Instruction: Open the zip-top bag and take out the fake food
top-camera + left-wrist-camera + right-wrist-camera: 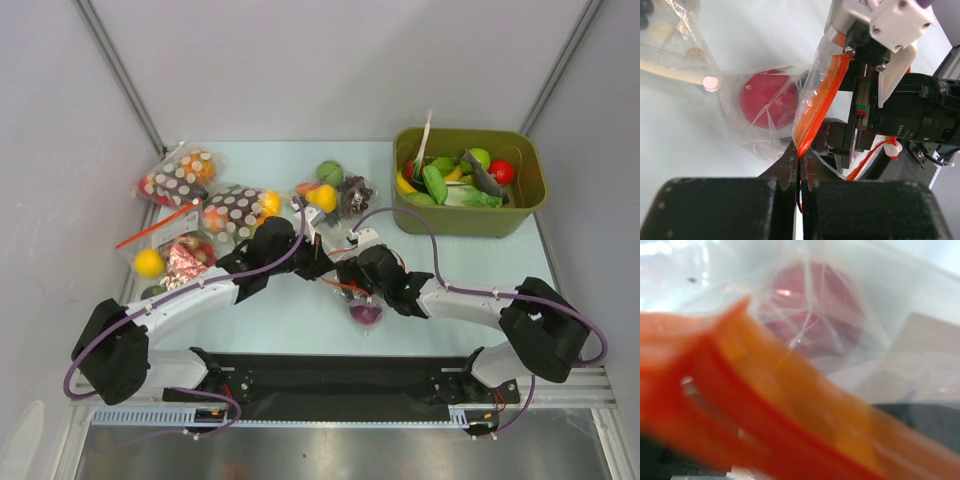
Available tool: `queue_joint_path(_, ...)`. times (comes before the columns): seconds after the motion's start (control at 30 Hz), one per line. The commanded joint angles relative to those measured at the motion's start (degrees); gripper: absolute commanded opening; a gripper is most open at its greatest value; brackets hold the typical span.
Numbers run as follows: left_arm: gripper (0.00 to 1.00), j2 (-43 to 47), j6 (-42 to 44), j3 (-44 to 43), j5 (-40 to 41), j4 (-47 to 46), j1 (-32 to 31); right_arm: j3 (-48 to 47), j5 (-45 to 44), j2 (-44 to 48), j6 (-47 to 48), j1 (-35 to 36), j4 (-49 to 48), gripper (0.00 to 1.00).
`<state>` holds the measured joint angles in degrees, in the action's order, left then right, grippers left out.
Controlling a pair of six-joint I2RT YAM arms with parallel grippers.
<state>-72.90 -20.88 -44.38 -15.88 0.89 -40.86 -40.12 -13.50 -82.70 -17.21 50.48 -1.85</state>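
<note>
The zip-top bag hangs between my two grippers at the table's middle. A round purple piece sags in its bottom. In the left wrist view my left gripper is shut on the lower end of the red-orange zip strip. My right gripper is open near the strip's upper end. A red ball shows inside the clear plastic. In the top view my left gripper and right gripper nearly touch. The right wrist view is filled by the blurred strip, with the red ball behind it; its own fingers are hidden.
A green bin with toy food stands at the back right. Two brown dotted bags and a clear bag with a yellow ball lie at the left. Another filled clear bag lies behind the grippers.
</note>
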Motion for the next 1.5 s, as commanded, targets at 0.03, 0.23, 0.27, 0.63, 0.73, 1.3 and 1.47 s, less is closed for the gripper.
queue_joint_path(0.03, 0.0, 0.1, 0.6, -2.5, -1.3, -2.3, -0.1, 3.4, -3.7, 1.8, 0.3, -0.8, -14.7, 0.9)
queue_joint_path(0.23, 0.0, -0.1, 0.4, -2.6, -1.6, -2.3, -0.1, 3.3, -4.6, -1.4, 1.9, -1.0, -22.7, 0.91)
queue_joint_path(0.27, 0.0, -0.1, 0.3, -2.5, -1.8, -2.3, -0.1, 2.9, -4.7, -3.1, 2.1, -0.9, -23.1, 0.91)
queue_joint_path(0.63, 0.0, 1.0, 0.7, -1.5, -1.7, -2.0, -0.1, 0.6, -6.6, -10.1, 2.3, -1.0, -27.2, 0.78)
queue_joint_path(0.73, 0.0, 0.8, 0.4, -1.3, -1.3, -2.1, -0.1, 1.3, -7.3, -9.1, 2.4, -0.8, -29.3, 0.57)
queue_joint_path(1.3, 0.0, -2.1, 0.2, -2.9, 4.7, 1.4, 0.0, 1.1, 4.4, 13.5, 1.3, 2.0, -7.6, 0.32)
queue_joint_path(1.47, 0.0, -2.3, -0.1, -3.2, 4.5, 1.1, 0.0, 2.3, 6.8, 18.4, -1.2, 1.8, -5.5, 0.32)
